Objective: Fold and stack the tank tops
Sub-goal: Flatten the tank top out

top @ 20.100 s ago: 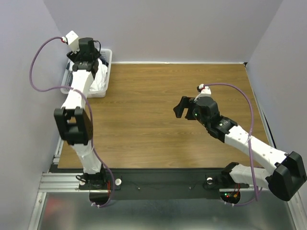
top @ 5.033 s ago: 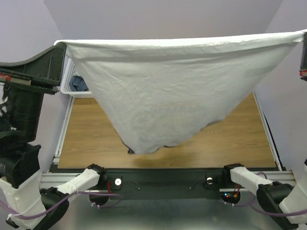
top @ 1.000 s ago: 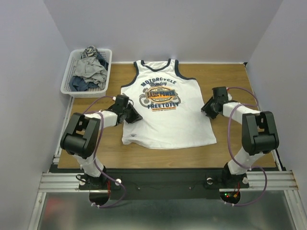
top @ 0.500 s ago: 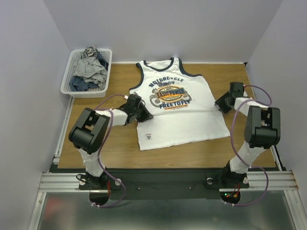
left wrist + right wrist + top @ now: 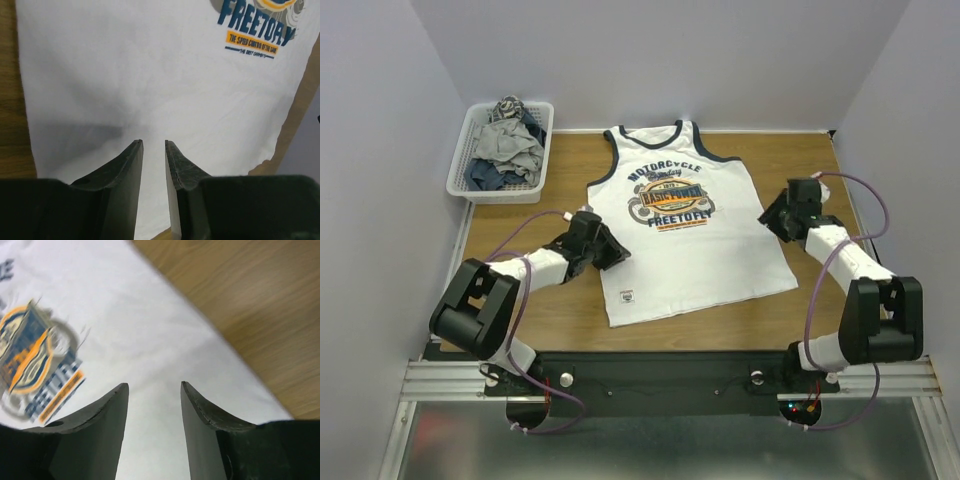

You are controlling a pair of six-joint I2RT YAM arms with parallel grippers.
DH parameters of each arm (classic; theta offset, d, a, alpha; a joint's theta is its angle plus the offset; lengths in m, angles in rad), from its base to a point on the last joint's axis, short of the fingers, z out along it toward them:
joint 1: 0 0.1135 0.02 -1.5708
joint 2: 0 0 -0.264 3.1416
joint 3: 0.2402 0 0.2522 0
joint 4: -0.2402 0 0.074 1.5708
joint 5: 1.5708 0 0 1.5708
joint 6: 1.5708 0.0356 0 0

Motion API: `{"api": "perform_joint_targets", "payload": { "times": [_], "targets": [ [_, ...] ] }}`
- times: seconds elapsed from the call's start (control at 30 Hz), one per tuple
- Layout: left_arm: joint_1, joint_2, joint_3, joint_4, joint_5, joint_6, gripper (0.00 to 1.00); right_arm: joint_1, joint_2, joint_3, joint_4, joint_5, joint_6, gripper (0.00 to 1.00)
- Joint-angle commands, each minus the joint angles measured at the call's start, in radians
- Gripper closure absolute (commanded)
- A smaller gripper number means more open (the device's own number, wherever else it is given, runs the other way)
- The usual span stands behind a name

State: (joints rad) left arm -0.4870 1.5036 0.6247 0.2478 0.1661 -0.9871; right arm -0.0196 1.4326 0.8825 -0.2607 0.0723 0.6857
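tank top print (image 5: 35, 365): blurred, cut by left edge | hem label (image 5: 626, 296): too small to read

a lab test cell: plain grey walls (image 5: 720, 60), aluminium rail (image 5: 440, 378).

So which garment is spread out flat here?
The white tank top with navy trim and chest print, lying flat on the table; the other garments sit crumpled in the white basket.

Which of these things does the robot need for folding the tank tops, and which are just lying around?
For the job: the white tank top with the motorcycle print; the left claw; the right claw.

Also for the job, not just lying about: the white basket; the crumpled clothes in it (I cannot tell what they are); the table underneath.
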Motion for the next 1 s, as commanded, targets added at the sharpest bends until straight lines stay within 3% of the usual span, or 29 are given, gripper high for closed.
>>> {"api": "perform_joint_targets", "payload": {
  "times": [0.0, 0.2, 0.33, 0.47, 0.63, 0.97],
  "targets": [
    [0.052, -0.071, 0.183, -0.109, -0.094, 0.08, 0.63, 0.182, -0.098, 0.039, -0.057, 0.056, -0.028, 0.48],
    [0.231, 0.036, 0.409, -0.2, -0.157, 0.181, 0.63, 0.544, -0.136, 0.065, -0.098, 0.115, 0.046, 0.48],
    [0.257, 0.22, 0.654, -0.292, -0.204, 0.338, 0.64, 0.769, -0.069, 0.143, -0.115, 0.171, 0.081, 0.5],
    [0.266, 0.383, 0.795, -0.363, -0.22, 0.442, 0.64, 0.987, 0.078, 0.243, -0.133, 0.222, 0.097, 0.52],
    [0.275, 0.506, 0.875, -0.378, -0.237, 0.505, 0.62, 1.148, 0.262, 0.363, -0.14, 0.262, 0.097, 0.55],
    [0.281, 0.543, 0.896, -0.375, -0.221, 0.531, 0.62, 1.29, 0.454, 0.495, -0.201, 0.334, 0.106, 0.56]
  ]
}}
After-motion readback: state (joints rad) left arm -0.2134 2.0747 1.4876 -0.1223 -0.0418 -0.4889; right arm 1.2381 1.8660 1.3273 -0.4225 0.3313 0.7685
